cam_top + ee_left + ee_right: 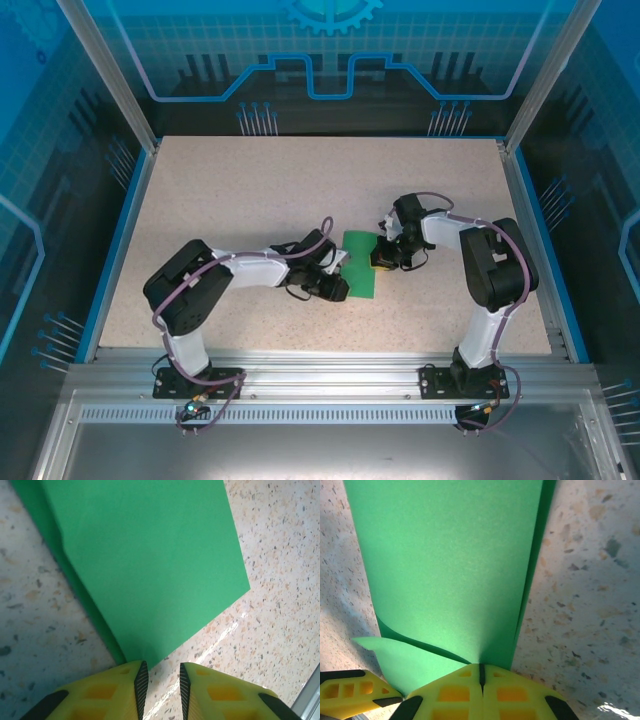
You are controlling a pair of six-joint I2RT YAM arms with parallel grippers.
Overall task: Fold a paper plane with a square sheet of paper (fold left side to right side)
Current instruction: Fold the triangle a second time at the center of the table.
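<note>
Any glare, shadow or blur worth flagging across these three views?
Top external: sharp, evenly lit. Left wrist: a bright glare streak on the table beside the green paper. Right wrist: a broad shadow darkens the table right of the paper; the paper itself stays crisp.

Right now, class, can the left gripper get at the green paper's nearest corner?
Probably yes: the left gripper sits open right at a corner of the square sheet of paper, with nothing but bare table between them.

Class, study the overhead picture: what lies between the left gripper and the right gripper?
In the top view, the folded green paper lies between the left gripper and the right gripper, which is shut on its edge.
</note>
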